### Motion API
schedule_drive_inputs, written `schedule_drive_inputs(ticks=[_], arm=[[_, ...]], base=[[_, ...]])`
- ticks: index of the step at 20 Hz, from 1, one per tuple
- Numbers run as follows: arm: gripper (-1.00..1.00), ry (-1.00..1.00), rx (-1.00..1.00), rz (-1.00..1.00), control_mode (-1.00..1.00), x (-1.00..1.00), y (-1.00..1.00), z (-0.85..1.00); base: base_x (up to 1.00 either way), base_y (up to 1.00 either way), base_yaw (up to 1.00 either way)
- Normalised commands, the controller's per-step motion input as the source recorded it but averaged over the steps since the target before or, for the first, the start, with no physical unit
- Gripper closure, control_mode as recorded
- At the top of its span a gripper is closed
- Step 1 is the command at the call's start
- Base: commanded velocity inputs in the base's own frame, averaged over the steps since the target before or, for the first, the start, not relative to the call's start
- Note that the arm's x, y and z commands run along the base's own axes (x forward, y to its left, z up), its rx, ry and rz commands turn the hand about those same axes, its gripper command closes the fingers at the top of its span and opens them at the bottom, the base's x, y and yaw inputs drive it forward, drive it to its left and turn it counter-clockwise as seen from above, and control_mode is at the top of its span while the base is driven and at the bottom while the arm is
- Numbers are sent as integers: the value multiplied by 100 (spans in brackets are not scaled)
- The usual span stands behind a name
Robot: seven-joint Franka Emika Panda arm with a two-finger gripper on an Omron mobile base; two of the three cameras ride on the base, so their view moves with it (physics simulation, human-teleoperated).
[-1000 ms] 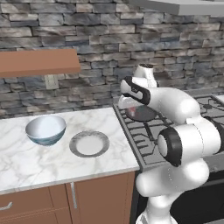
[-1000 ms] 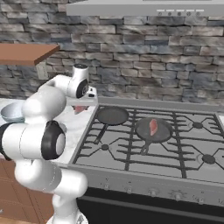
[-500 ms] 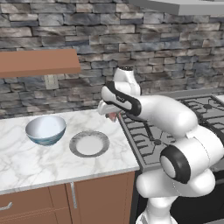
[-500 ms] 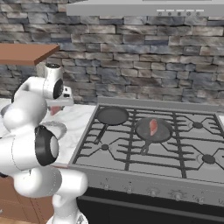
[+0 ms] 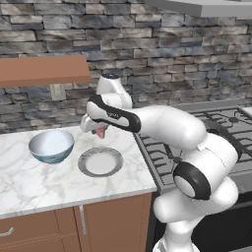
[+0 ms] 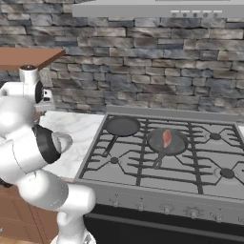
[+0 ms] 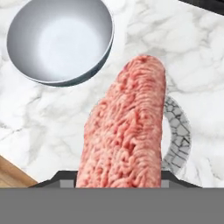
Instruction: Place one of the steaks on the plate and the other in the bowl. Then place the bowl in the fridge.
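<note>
The claw [image 5: 100, 131], clamped on a steak [image 7: 124, 131], has swung off the stove; the plate [image 5: 100, 162] now lies just below it, but the steak is still on its way to the bowl.

Setting: a home kitchen. Evidence: gas stove [image 6: 162, 152] with a frying pan [image 6: 122, 126], marble counter [image 5: 29, 179], stone backsplash wall [image 5: 147, 44], range hood [image 6: 157, 7], wood cabinets [image 5: 74, 226].

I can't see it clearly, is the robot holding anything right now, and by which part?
Yes, the gripper holds a steak by one end; the rest hangs above the plate.
</note>
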Motion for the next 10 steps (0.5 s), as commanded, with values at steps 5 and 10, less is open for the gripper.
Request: schedule_drive_inputs(ticks=[5,10], arm=[[100,-3,-4,3,-100,0,100,0],[100,-6,-3,0,-100,1,100,-2]], base=[[0,0,0],[0,0,0]])
